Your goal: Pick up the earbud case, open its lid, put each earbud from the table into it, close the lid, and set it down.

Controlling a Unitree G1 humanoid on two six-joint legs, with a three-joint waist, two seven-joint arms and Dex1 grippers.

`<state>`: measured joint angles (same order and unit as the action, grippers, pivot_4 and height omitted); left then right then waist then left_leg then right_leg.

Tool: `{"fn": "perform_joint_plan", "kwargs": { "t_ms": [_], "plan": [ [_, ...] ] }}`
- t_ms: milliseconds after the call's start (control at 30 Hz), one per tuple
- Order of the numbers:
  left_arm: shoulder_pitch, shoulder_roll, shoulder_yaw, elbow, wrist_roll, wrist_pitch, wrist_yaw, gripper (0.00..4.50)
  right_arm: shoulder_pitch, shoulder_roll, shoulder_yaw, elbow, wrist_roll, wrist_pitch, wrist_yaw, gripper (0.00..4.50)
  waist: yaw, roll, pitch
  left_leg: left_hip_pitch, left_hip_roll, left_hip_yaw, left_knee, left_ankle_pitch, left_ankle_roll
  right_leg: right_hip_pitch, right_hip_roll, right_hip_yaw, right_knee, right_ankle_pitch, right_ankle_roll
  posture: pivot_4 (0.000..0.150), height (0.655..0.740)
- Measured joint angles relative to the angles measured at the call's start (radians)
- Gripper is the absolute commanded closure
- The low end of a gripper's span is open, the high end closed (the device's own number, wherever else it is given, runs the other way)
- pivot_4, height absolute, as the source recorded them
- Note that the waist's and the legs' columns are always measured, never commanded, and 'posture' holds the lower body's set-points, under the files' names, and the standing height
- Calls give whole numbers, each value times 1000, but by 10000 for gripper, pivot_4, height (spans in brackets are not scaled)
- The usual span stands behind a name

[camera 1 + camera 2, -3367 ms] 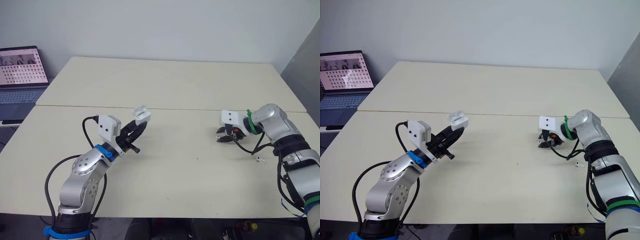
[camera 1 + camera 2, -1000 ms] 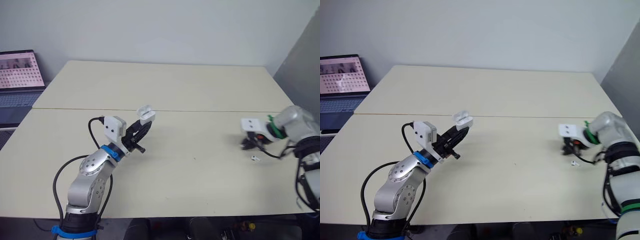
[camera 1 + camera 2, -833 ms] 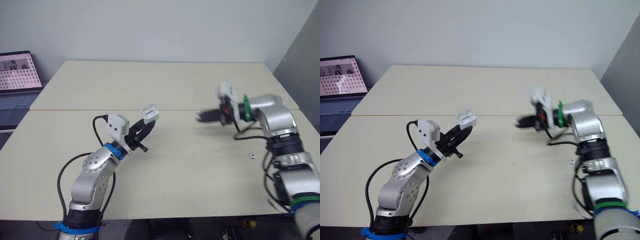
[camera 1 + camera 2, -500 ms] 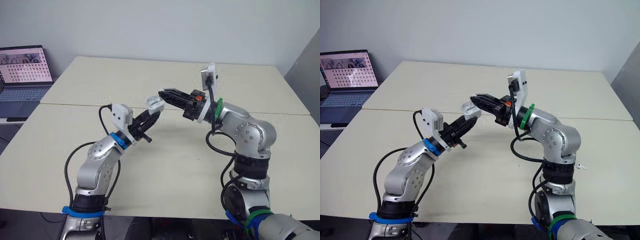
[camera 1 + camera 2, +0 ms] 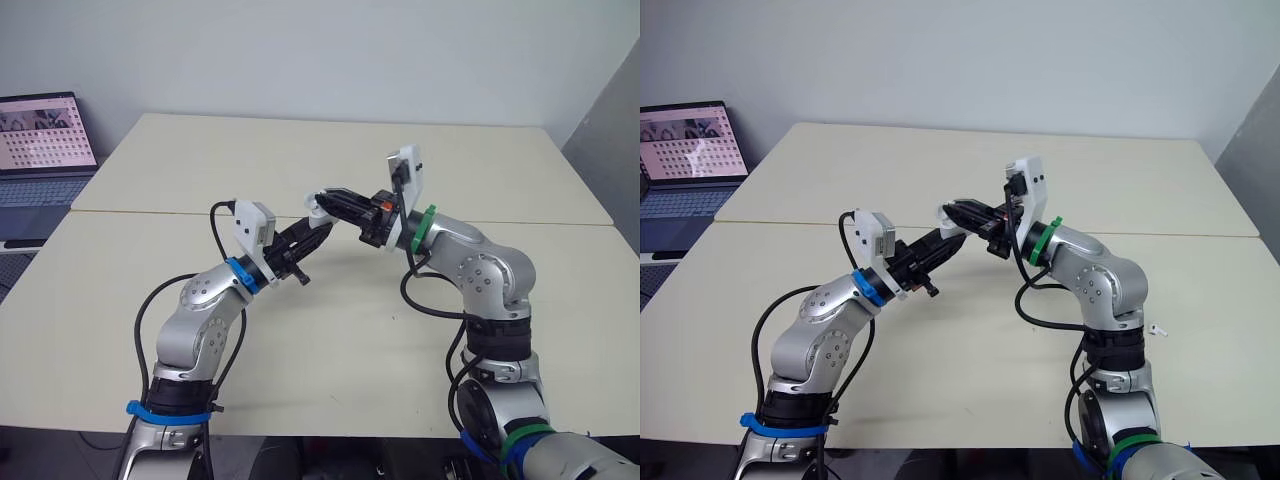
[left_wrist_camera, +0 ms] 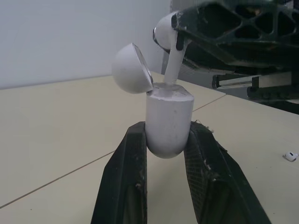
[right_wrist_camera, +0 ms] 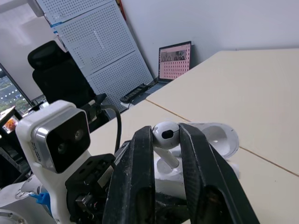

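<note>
My left gripper (image 6: 166, 133) is shut on the white earbud case (image 6: 168, 119), held upright above the table's middle with its lid (image 6: 131, 69) swung open. My right gripper (image 7: 166, 133) is shut on a white earbud (image 7: 164, 134). It holds that earbud (image 6: 167, 35) right over the case's mouth, stem down and reaching the opening. In the left eye view the two grippers meet at the case (image 5: 318, 208). A second earbud (image 5: 1157, 327) lies on the table to the right, behind my right arm.
The cream table (image 5: 330, 160) has a seam across its middle. An open laptop (image 5: 45, 140) stands off the far left edge. A grey wall panel (image 5: 610, 110) rises at the right.
My right gripper carried an earbud from the table's right side over to the case. In the last half second it closed in until the stem reached the case's mouth.
</note>
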<state>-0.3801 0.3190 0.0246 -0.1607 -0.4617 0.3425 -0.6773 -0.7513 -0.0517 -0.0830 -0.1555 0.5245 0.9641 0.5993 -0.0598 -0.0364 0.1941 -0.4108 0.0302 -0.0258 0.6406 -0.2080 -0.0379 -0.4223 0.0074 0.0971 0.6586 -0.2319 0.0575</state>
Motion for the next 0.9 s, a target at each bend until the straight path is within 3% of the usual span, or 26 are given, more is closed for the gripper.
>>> {"fn": "perform_joint_plan", "kwargs": {
  "t_ms": [567, 900],
  "plan": [
    [0, -18, -11, 9, 46, -15, 39, 37761, 27, -19, 64, 9, 8, -61, -73, 41133, 0, 0, 0, 0, 0, 0, 0, 0, 0, 0, 0, 0, -1, 0, 0, 1500, 7400],
    [1, -120, -37, 15, 161, -99, 171, 37761, 54, 2, 79, -10, 5, -124, -169, 41133, 1, 0, 0, -2, 0, 0, 0, 0, 0, -1, 0, 0, -2, 0, 0, 1500, 7400]
  ]
}}
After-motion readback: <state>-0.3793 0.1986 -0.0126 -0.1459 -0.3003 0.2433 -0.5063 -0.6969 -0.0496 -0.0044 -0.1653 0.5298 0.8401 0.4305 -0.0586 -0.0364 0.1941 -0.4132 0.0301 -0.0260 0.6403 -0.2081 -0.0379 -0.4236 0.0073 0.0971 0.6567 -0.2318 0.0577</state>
